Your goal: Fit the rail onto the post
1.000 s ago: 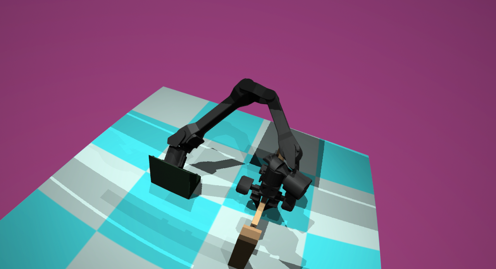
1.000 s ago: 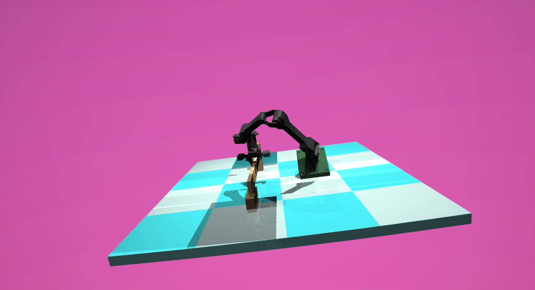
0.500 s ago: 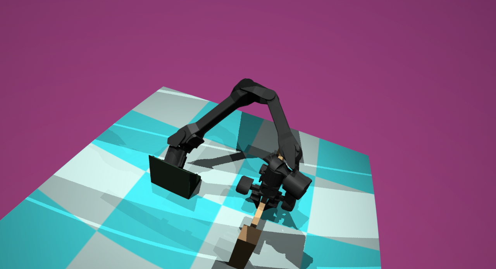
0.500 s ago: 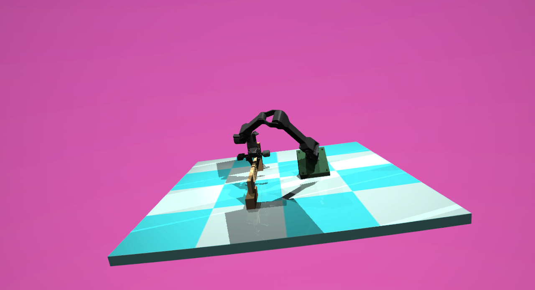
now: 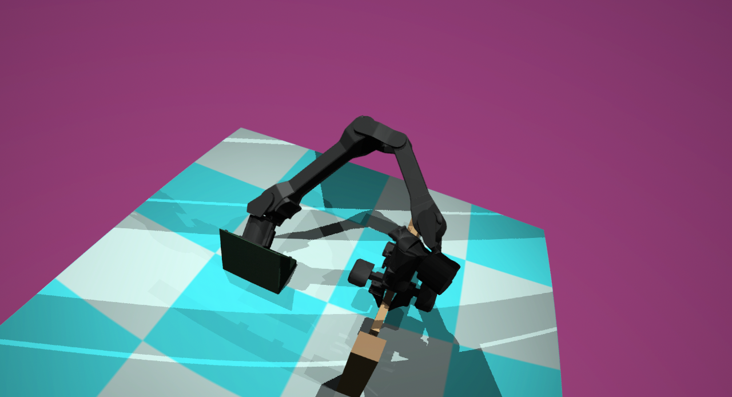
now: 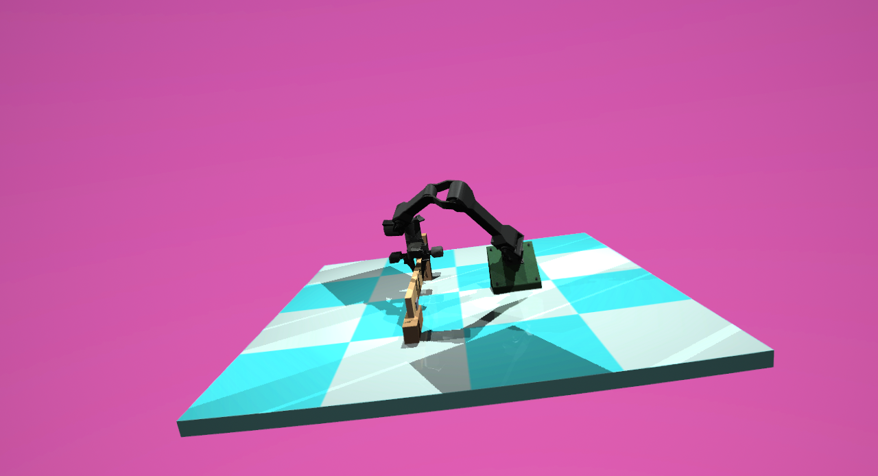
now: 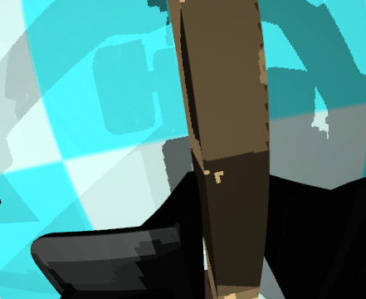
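The wooden rail (image 5: pixel 384 313) (image 6: pixel 411 298) (image 7: pixel 226 83) stands on its narrow edge. Its far end sits on the low footboard block (image 6: pixel 411 334), nearest the camera in the exterior view. My gripper (image 5: pixel 389 297) (image 6: pixel 418 263) (image 7: pixel 212 175) is shut on the rail from above, one finger on each side. The post (image 5: pixel 368 346) (image 6: pixel 428 271) is upright beyond the rail's near end. In the top view that end lies close to the post, with a small dark strip between them. The pegs and holes cannot be made out, nor whether the rail is exactly level.
The arm's dark green base plate (image 5: pixel 248 264) (image 6: pixel 531 278) stands to one side of the rail, left in the top view and right in the exterior view. The arm arches from it over to the rail. The checkered table (image 5: pixel 174 313) (image 6: pixel 669 328) carries broad shadows.
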Available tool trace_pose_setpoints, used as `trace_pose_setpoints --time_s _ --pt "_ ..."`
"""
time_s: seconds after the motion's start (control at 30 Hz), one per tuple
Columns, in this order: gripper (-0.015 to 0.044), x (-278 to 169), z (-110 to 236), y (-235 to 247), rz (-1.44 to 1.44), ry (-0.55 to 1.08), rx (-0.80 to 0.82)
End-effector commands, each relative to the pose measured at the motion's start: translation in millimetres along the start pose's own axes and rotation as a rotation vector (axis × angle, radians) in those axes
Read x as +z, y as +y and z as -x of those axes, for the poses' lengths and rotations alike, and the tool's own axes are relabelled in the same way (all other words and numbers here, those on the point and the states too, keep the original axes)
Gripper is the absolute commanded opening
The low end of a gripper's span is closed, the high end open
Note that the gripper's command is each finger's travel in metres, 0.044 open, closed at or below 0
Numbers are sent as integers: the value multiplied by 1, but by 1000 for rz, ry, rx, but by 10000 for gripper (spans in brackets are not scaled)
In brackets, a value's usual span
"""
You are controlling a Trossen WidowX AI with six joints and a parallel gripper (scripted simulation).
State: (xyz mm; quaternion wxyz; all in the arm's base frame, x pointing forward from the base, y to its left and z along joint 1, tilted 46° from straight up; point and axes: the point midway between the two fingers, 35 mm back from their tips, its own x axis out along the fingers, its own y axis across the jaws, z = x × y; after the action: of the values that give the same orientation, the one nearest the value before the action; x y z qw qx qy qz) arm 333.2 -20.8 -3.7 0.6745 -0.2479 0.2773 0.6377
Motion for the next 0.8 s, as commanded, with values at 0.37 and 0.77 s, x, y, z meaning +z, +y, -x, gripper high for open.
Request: trace_pose_setpoints --time_s 0.37,0.77 --pt "0 1 4 -3 5 4 -16" --pt "0 1 3 -3 5 4 -16"
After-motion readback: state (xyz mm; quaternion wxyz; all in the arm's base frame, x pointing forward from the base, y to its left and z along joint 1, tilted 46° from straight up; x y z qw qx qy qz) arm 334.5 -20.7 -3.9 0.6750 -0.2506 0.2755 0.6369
